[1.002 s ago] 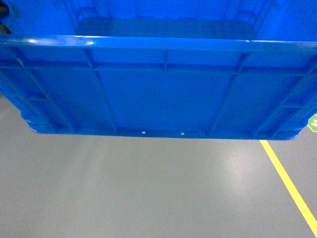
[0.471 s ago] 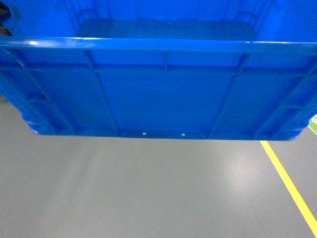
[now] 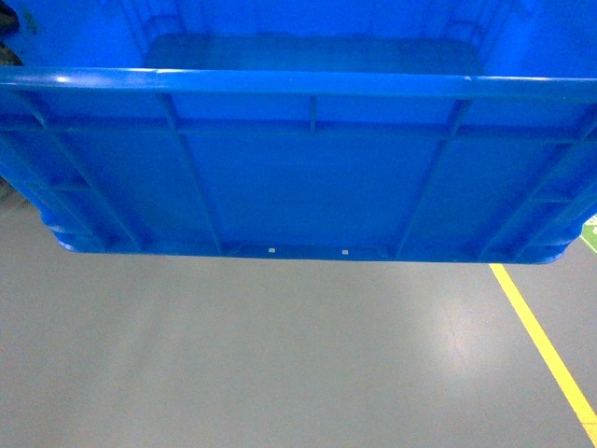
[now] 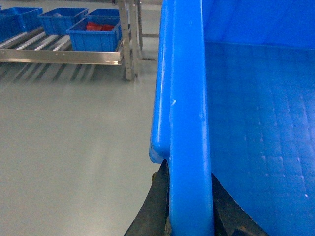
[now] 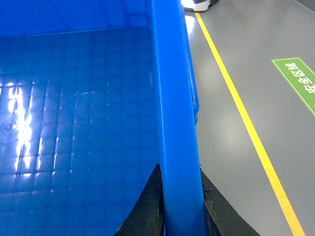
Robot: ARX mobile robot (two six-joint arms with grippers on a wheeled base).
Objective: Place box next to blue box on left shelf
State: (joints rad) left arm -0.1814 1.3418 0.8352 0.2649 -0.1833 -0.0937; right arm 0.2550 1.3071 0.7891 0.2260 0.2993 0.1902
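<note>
Box (image 3: 308, 177) level, opening up, long axis crosswise; left gripper (image 4: 189, 206), right gripper (image 5: 179, 206) clamped on end rims.

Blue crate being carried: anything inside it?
The blue crate looks empty: both wrist views show only its bare gridded floor. The near corners are hidden behind the rims, where the left pincer and right pincer clamp the walls. Below it is only grey floor.
</note>
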